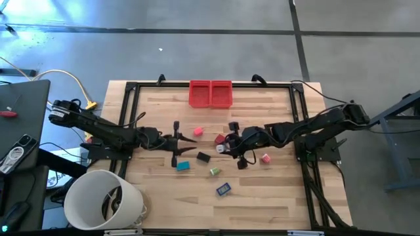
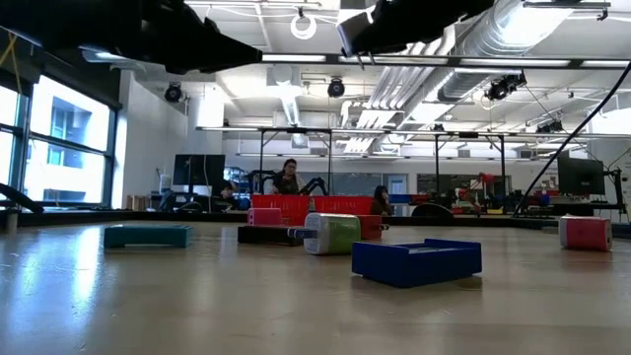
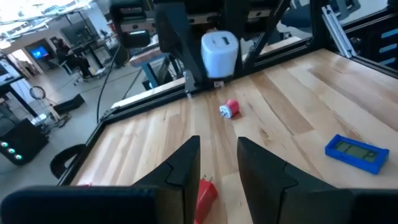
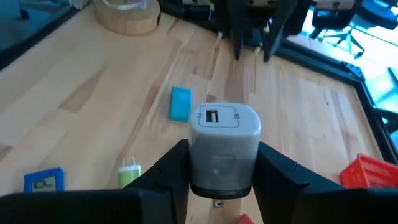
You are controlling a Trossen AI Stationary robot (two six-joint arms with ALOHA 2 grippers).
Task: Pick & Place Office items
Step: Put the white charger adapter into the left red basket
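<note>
Two arms were matte black, jointed, cables trailing; left gripper (image 3: 217,171) fingers (image 3: 183,168) were dark, angular, wedge-shaped.

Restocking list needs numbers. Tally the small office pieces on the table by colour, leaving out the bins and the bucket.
Pink: 2
Red: 1
Black: 1
Teal: 1
Green: 1
Blue: 1
White: 1, held between the fingers of the right gripper
Total: 8

White charger (image 4: 224,140), teal piece (image 4: 180,102), blue piece (image 3: 354,152), possibly red piece (image 3: 205,196).
</note>
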